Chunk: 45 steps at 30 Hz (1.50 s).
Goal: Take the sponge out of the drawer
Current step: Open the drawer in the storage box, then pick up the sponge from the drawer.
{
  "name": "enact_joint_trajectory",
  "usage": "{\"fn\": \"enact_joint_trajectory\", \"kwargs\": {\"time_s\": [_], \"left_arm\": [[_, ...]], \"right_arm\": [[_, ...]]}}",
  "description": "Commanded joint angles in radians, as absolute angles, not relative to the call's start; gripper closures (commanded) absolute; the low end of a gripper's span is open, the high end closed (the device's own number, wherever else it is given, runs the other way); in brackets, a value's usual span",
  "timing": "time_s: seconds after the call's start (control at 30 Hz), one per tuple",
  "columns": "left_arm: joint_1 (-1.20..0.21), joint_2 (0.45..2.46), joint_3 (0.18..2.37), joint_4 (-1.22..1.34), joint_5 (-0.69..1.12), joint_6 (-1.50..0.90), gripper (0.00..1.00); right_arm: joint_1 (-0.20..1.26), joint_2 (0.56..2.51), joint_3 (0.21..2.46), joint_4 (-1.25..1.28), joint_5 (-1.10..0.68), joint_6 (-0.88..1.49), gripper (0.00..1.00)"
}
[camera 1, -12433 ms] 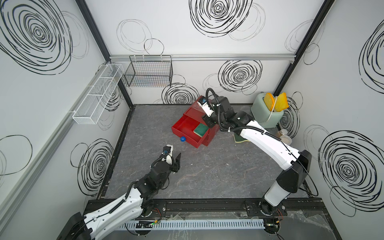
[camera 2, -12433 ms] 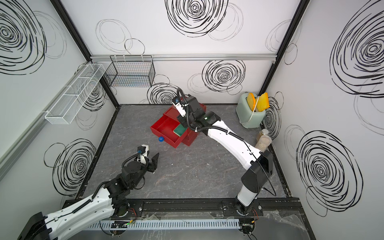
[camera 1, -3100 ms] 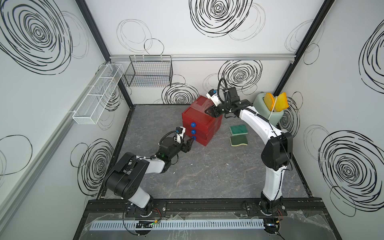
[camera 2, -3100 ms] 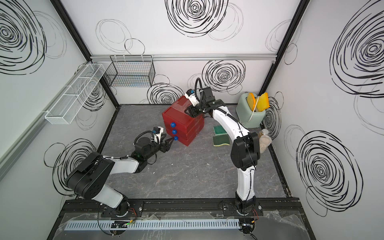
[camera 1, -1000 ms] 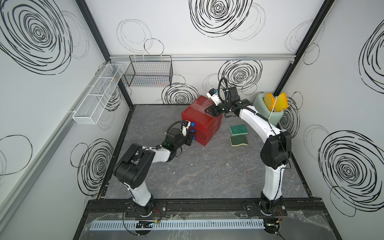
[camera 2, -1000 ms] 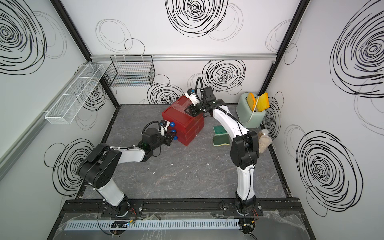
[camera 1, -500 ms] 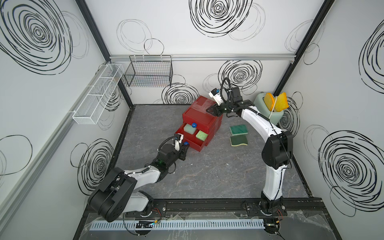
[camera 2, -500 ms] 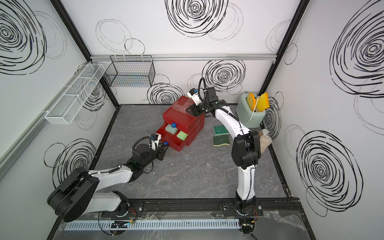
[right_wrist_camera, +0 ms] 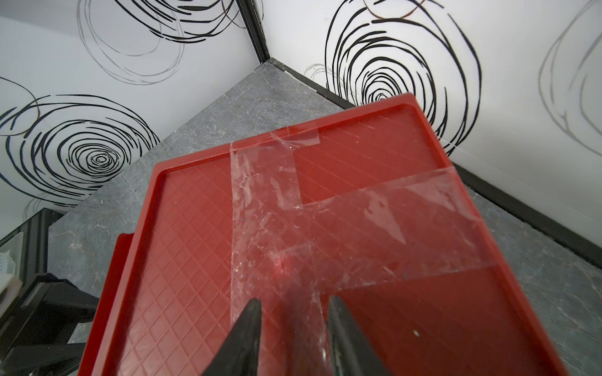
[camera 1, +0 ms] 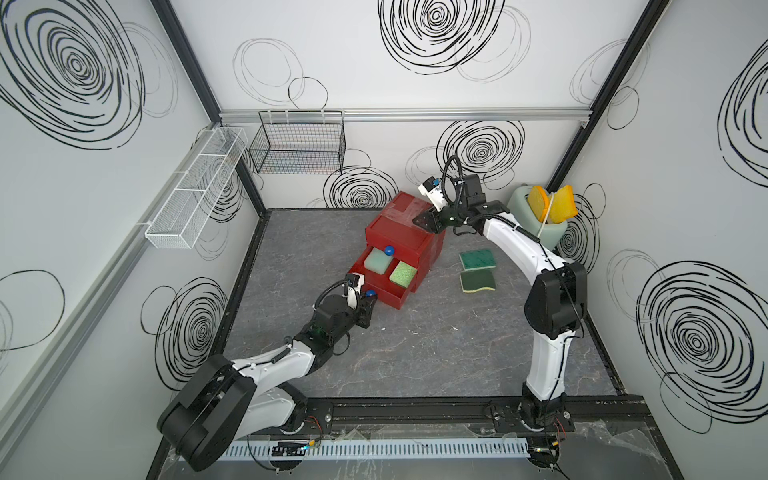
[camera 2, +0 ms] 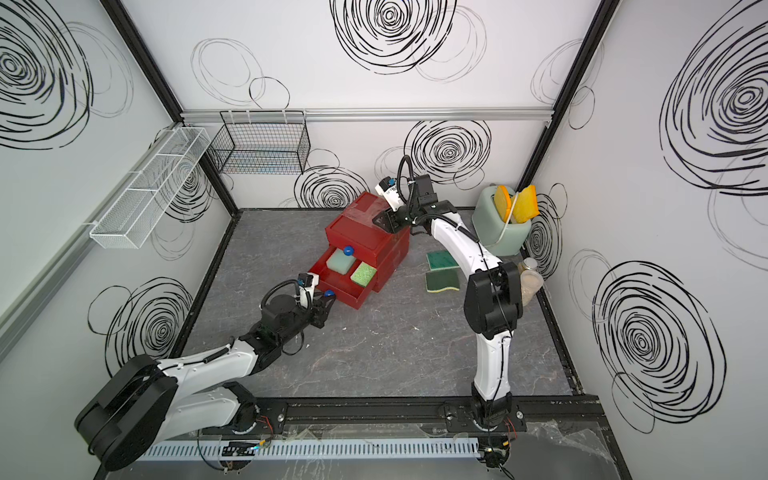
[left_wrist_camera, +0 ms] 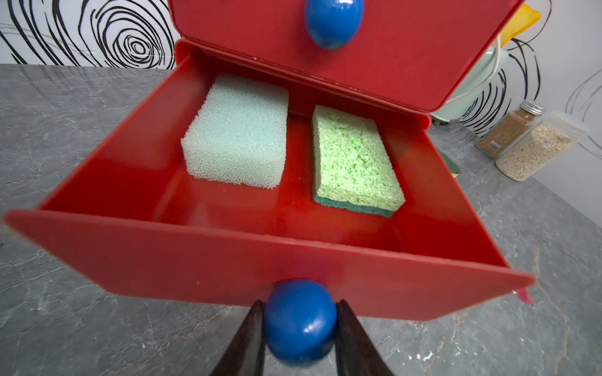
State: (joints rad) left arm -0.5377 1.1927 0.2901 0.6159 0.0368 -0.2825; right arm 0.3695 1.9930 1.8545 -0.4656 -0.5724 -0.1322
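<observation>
- My left gripper sits at the blue knob on the front of the open drawer. One finger stands at each side of the knob. I cannot tell whether they press it or stand clear.
- The drawer is pulled out of the red cabinet.
- In the drawer, side by side toward its back, lie a pale blue sponge and a green sponge with its dark layer underneath.
- My right gripper has its jaws parted and empty, tips at the cabinet's taped top.
- A square scourer and a wavy scourer lie on the table beside the cabinet.
- Writing: the spice jar carries a label, too small to read.
</observation>
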Motion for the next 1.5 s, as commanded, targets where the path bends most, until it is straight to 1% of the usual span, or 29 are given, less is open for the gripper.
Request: {"fn": "enact_joint_trajectory", "kwargs": {"time_s": [0.0, 0.07, 0.17, 0.33, 0.5, 0.6, 0.67, 0.77, 0.87, 0.93, 1.07, 1.2, 1.33, 1.47], "left_arm": [[-0.553, 1.185, 0.293, 0.604, 0.072, -0.293, 0.52], [-0.554, 1.192, 0.304, 0.569, 0.077, -0.29, 0.42], [-0.557, 1.176, 0.295, 0.552, 0.076, -0.291, 0.36], [-0.56, 1.101, 0.278, 0.497, 0.066, -0.294, 0.34], [-0.571, 0.943, 0.232, 0.436, 0.03, -0.308, 0.34], [-0.563, 0.864, 0.2, 0.429, -0.035, -0.32, 0.33], [-0.551, 0.827, 0.191, 0.418, -0.066, -0.328, 0.33], [-0.537, 0.776, 0.189, 0.397, -0.116, -0.344, 0.33], [-0.518, 0.726, 0.189, 0.365, -0.24, -0.389, 0.33], [-0.486, 0.689, 0.185, 0.355, -0.273, -0.414, 0.33], [-0.407, 0.649, 0.194, 0.347, -0.263, -0.422, 0.32], [-0.358, 0.679, 0.204, 0.355, -0.232, -0.457, 0.32], [-0.338, 0.713, 0.195, 0.377, -0.203, -0.474, 0.32], [-0.331, 0.717, 0.193, 0.386, -0.192, -0.473, 0.32]], "right_arm": [[0.36, 2.021, 1.834, -0.566, -0.527, -0.146, 0.62], [0.361, 2.024, 1.845, -0.572, -0.522, -0.148, 0.61], [0.36, 2.016, 1.85, -0.56, -0.511, -0.15, 0.59], [0.359, 2.036, 1.959, -0.584, -0.508, -0.144, 0.59], [0.367, 2.035, 2.12, -0.621, -0.487, -0.164, 0.58], [0.392, 1.997, 2.185, -0.622, -0.463, -0.178, 0.58], [0.437, 1.958, 2.197, -0.634, -0.433, -0.207, 0.57], [0.532, 1.903, 2.168, -0.675, -0.34, -0.273, 0.57], [0.626, 1.864, 2.101, -0.704, -0.253, -0.309, 0.56], [0.687, 1.845, 2.04, -0.713, -0.175, -0.323, 0.56], [0.792, 1.824, 1.924, -0.716, -0.038, -0.327, 0.56], [0.854, 1.813, 1.843, -0.716, 0.036, -0.311, 0.57], [0.888, 1.814, 1.776, -0.713, 0.075, -0.311, 0.57], [0.89, 1.844, 1.77, -0.736, 0.137, -0.316, 0.57]]}}
